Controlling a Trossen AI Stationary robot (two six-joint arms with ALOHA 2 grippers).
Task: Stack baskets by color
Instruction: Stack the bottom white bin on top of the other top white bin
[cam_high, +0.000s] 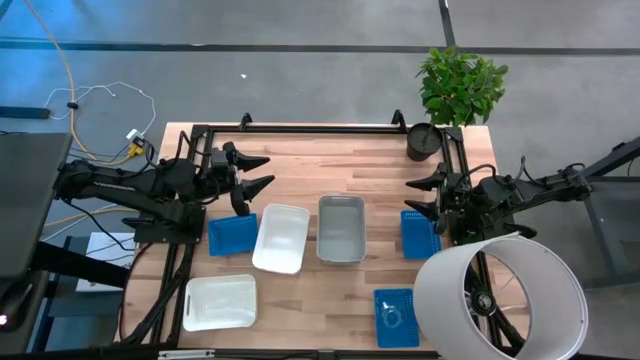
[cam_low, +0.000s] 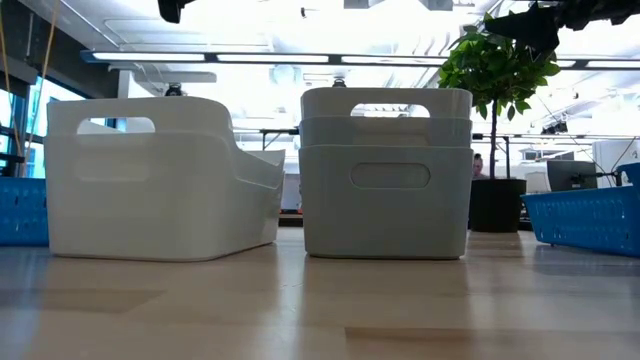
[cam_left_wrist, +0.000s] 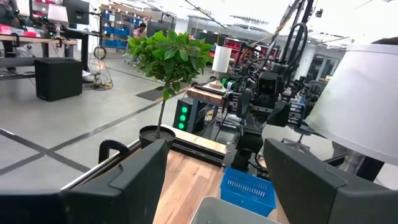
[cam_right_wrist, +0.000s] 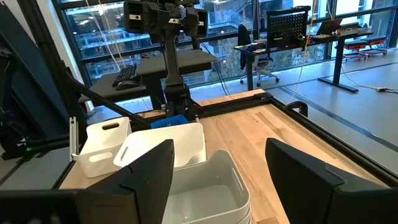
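Observation:
Several baskets rest by their bottoms on the wooden table (cam_high: 300, 160). A grey basket (cam_high: 341, 229) stands mid-table, and in the low view the grey basket (cam_low: 386, 175) shows one rim nested in another. A white basket (cam_high: 281, 238) sits beside it and another white basket (cam_high: 220, 301) stands near the front left. Blue baskets lie at left (cam_high: 232, 234), right (cam_high: 419, 233) and front right (cam_high: 397, 317). My left gripper (cam_high: 255, 170) hovers open above the table's left side. My right gripper (cam_high: 420, 197) hovers open above the right side. Neither has anything between its fingers.
A large white cylinder (cam_high: 500, 300) lies at the front right, close to the right arm. A potted plant (cam_high: 460, 90) stands at the far right corner in its dark pot (cam_high: 424, 140). A black frame (cam_high: 300, 128) runs along the table's edges. Bare wood shows at the far middle.

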